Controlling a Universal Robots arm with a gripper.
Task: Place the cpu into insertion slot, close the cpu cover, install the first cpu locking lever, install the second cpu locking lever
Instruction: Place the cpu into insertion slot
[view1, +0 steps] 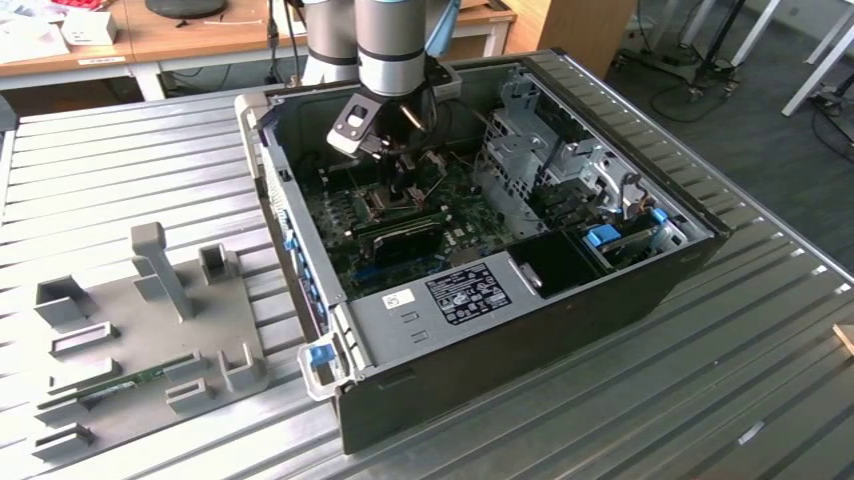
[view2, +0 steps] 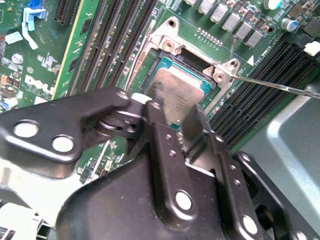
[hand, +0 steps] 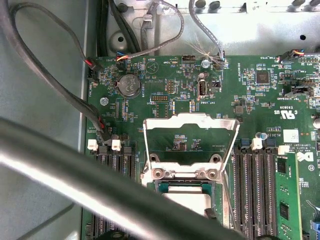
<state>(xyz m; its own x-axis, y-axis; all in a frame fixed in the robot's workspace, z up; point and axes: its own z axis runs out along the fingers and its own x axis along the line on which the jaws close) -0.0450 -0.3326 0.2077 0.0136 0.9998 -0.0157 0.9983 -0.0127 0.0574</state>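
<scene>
**Booth:** Give me the room first.

**Arm:** A ribbed grey metal table (view1: 107, 170) takes up most of the exterior view. There's a wooden desk (view1: 200, 35) behind it and dark floor (view1: 747, 110) off to that view's right.

**Booth:** And on the table?

**Arm:** An open computer case (view1: 534, 330), open side up. To the exterior view's left of it sits a grey fixture plate (view1: 147, 330) with upright holders. My arm (view1: 394, 45) reaches down into the case from above.

**Booth:** Inside?

**Arm:** Green motherboard (hand: 150, 85), with long black memory slots (view2: 115, 40) flanking the insertion slot (view2: 166, 45). Its silvery rim is plain in the second wrist view.

**Booth:** Where's the chip?

**Arm:** The cpu (view2: 177, 92) lies flat within the insertion slot, pale face up. My claw (view2: 172, 114) hangs right over one edge of it. It's part shut; gripping or not, I cannot tell.

**Booth:** Cover?

**Arm:** The cpu cover (hand: 189, 119) stands open, tipped up on its hinge edge. In the first wrist view the board shows through its window. A thin metal lever (view2: 275, 85) juts from the slot's corner across the memory slots.

**Booth:** Anything smaller?

**Arm:** A round coin cell (hand: 129, 86) on the board, well apart from the slot.
</scene>
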